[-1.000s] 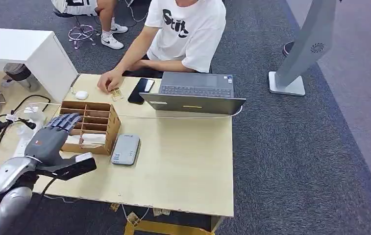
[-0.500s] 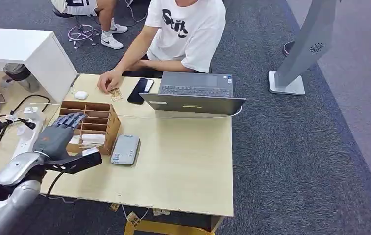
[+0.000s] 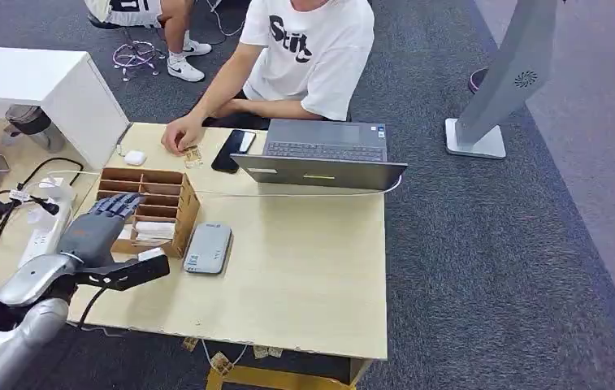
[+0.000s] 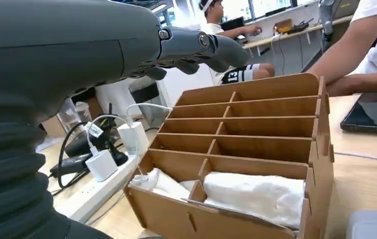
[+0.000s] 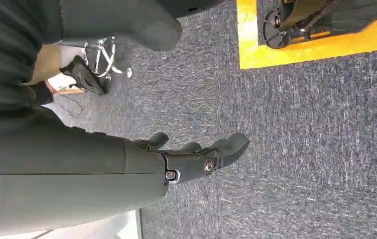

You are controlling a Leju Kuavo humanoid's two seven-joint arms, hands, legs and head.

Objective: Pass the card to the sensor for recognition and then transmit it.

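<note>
Now the left hand [image 3: 93, 227] hovers empty, fingers spread, over the wooden card organizer [image 3: 153, 210], crumpled white packets [image 4: 256, 194] in its front slots, beside the grey card reader [image 3: 209, 248]. Right hand [image 5: 196, 159] hangs loosely uncurled, empty.

Bright, even indoor light, soft shadows; wrist views blur up close.

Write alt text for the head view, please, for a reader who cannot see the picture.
The robot's left hand hovers over a wooden organizer on a light table, holding nothing. A grey sensor lies beside the organizer. Across the table a person sits behind an open laptop, one hand near a phone.
</note>
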